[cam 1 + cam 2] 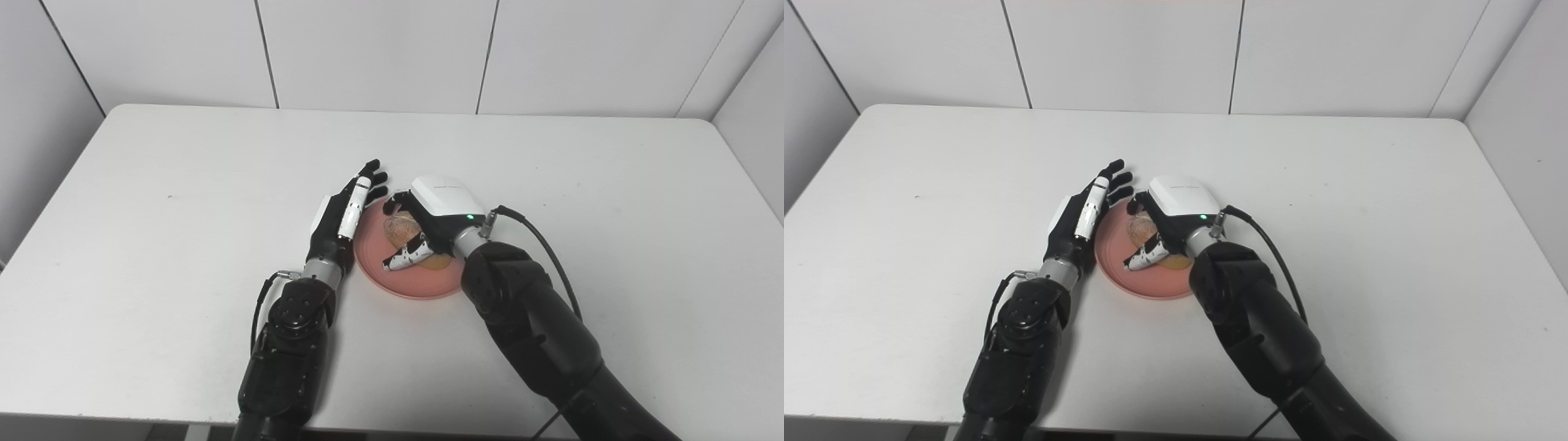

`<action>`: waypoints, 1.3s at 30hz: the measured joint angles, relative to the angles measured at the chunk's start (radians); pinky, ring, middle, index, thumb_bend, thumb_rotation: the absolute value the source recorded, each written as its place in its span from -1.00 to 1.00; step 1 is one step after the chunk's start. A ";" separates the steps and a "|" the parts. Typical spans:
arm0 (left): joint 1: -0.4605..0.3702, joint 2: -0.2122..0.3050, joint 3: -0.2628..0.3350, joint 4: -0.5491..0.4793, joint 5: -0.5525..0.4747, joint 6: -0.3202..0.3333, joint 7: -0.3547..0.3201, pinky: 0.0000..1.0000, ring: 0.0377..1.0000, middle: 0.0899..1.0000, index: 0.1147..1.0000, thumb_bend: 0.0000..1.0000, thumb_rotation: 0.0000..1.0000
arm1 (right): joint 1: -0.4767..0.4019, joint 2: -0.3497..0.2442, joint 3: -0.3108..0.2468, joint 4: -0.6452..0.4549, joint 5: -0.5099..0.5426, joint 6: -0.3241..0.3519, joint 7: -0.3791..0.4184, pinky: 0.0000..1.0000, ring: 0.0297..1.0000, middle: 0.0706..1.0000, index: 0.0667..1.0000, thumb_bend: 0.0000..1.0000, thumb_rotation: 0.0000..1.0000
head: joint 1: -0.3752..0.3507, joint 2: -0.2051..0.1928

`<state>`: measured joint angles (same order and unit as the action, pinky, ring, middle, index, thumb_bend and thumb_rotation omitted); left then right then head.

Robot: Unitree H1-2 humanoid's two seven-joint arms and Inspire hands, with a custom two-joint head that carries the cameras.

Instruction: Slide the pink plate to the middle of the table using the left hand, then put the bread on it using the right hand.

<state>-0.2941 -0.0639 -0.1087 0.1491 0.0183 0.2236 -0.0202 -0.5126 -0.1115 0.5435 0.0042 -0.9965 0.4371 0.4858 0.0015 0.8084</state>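
The pink plate (416, 283) lies near the middle of the white table (184, 184). An oval brown piece of bread (401, 229) rests low over the plate's middle. My right hand (438, 208) covers it from above, fingers curled over its far side and thumb across its near side, shut on it. My left hand (343, 214) stands on edge just left of the plate, fingers straight and apart, its palm side against the plate's left rim, holding nothing. The right hand and wrist hide part of the bread and the plate's right side.
A black cable (545, 245) loops from the right wrist over the table. White wall panels (380, 55) stand behind the table's far edge. Bare tabletop stretches to the left, right and far side of the plate.
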 measured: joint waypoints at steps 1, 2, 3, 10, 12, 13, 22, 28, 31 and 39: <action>0.000 0.000 -0.001 0.000 0.003 -0.001 0.000 0.62 0.73 0.75 0.73 -0.35 1.00 | 0.000 -0.003 0.000 -0.010 0.000 0.000 0.010 0.69 0.74 0.76 0.75 0.83 -0.17 | 0.000 0.000; 0.000 0.000 -0.001 0.000 0.003 -0.001 0.000 0.62 0.73 0.75 0.73 -0.35 1.00 | 0.000 -0.007 0.001 -0.019 -0.001 0.001 0.026 0.71 0.76 0.78 0.76 0.84 -0.16 | 0.000 0.000; 0.000 0.001 -0.001 0.000 0.003 -0.001 0.000 0.61 0.72 0.74 0.73 -0.36 1.00 | -0.001 -0.010 0.001 -0.025 -0.002 0.001 0.035 0.75 0.80 0.82 0.81 0.87 -0.14 | 0.000 0.000; 0.000 0.009 -0.005 0.000 0.002 -0.005 -0.004 0.64 0.75 0.76 0.74 -0.38 1.00 | 0.005 -0.015 -0.020 -0.059 0.011 0.010 0.079 0.76 0.83 0.87 0.87 0.95 -0.14 | -0.005 -0.006; 0.000 0.010 -0.005 0.001 0.002 -0.008 -0.010 0.66 0.76 0.77 0.74 -0.37 1.00 | 0.010 -0.016 -0.029 -0.073 0.015 0.011 0.083 0.76 0.82 0.86 0.87 0.98 -0.13 | -0.008 -0.009; 0.000 0.012 -0.004 0.001 0.002 -0.009 -0.012 0.66 0.76 0.78 0.75 -0.37 1.00 | 0.014 -0.016 -0.033 -0.081 0.015 0.010 0.082 0.76 0.82 0.86 0.87 0.99 -0.11 | -0.008 -0.011; 0.000 0.014 0.004 0.004 -0.014 -0.007 -0.028 0.78 0.79 0.79 0.79 -0.29 1.00 | 0.017 -0.029 -0.086 -0.171 0.049 0.009 0.068 0.82 0.85 0.88 0.90 0.96 0.10 | -0.017 -0.023; 0.004 0.005 0.020 0.000 -0.030 -0.005 -0.031 0.66 0.72 0.76 0.72 -0.28 1.00 | 0.072 -0.008 -0.213 -0.242 0.157 -0.031 -0.088 0.56 0.77 0.86 0.87 0.86 0.38 | -0.029 -0.032; 0.008 0.003 0.021 -0.008 -0.028 0.001 -0.022 0.70 0.73 0.76 0.74 -0.29 1.00 | 0.133 0.014 -0.264 -0.258 0.238 -0.073 -0.173 0.58 0.79 0.89 0.91 0.73 0.46 | -0.032 -0.032; 0.025 0.015 0.020 -0.027 -0.030 -0.005 -0.034 0.77 0.78 0.79 0.78 -0.31 1.00 | 0.260 0.051 -0.350 -0.286 0.343 -0.106 -0.338 0.71 0.87 0.95 0.95 0.50 0.98 | -0.043 -0.041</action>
<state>-0.2695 -0.0489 -0.0888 0.1218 -0.0117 0.2185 -0.0538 -0.2529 -0.0603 0.1936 -0.2817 -0.6533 0.3311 0.1474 -0.0414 0.7670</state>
